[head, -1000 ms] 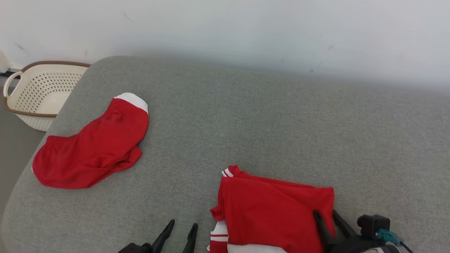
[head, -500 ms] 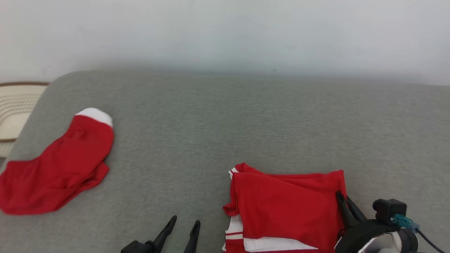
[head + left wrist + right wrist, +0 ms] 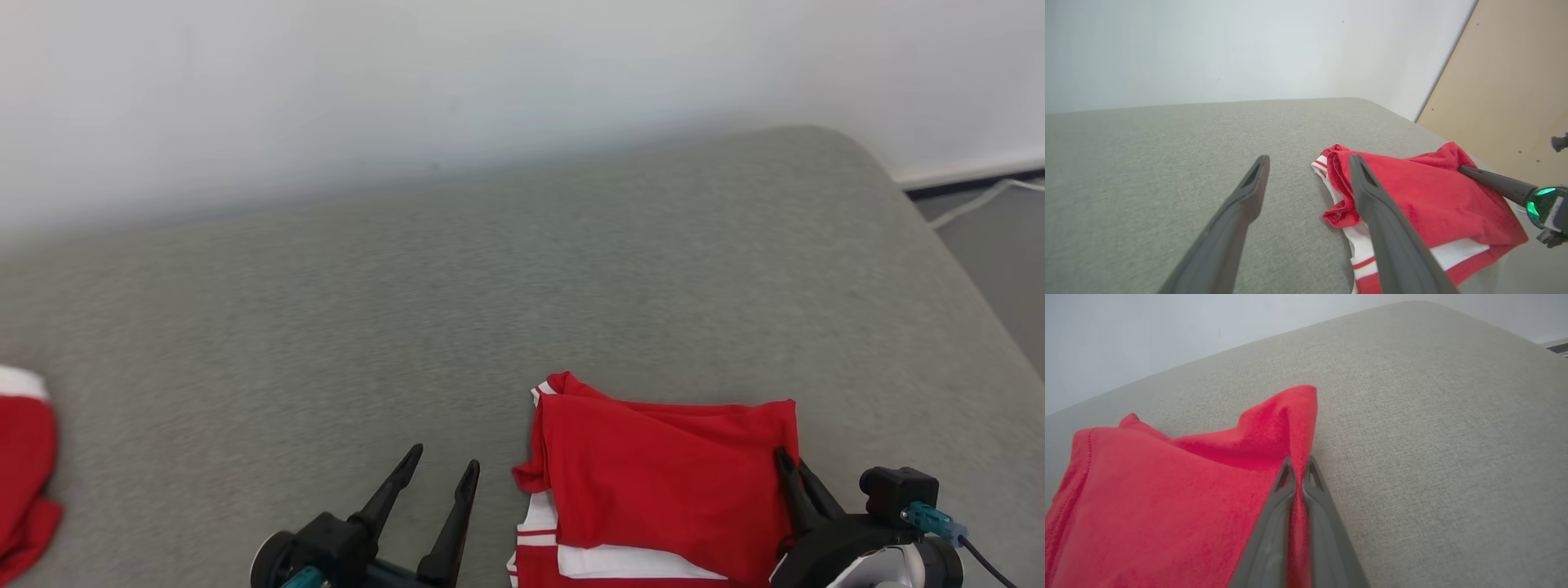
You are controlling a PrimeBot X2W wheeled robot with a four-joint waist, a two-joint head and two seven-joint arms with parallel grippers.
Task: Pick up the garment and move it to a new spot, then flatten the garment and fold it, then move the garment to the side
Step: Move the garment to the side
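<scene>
**A:** What is it all lying on?

**B:** A grey, cloth-covered counter point(image 3: 490, 286) with rounded corners, set against a plain pale wall point(image 3: 408, 82). Off its right end is grey floor point(image 3: 1000, 245) with a white cable point(image 3: 980, 200) running by the skirting. The left wrist view shows a tan panel point(image 3: 1506, 90) past the far corner.

**A:** Anything cut off or unclear?

**B:** At the left edge of the head view a red cloth point(image 3: 24, 482) with a white band is cut by the frame. It may be a second piece of clothing, but too little shows to tell. The garment's near edge also runs off the bottom.

**A:** And the garment itself?

**B:** The garment point(image 3: 661, 490) lies folded near the counter's front edge, right of the middle. It is red on top, with white layers and thin red stripes showing underneath at its left. Its left edge is bunched into a soft roll.

**A:** The tools?

**B:** The right tool point(image 3: 789, 460) is pressed together on the garment's far right corner, pinching a ridge of red cloth that rises to a peak. The left tool point(image 3: 445, 457) is spread wide and empty, just left of the garment.
</scene>
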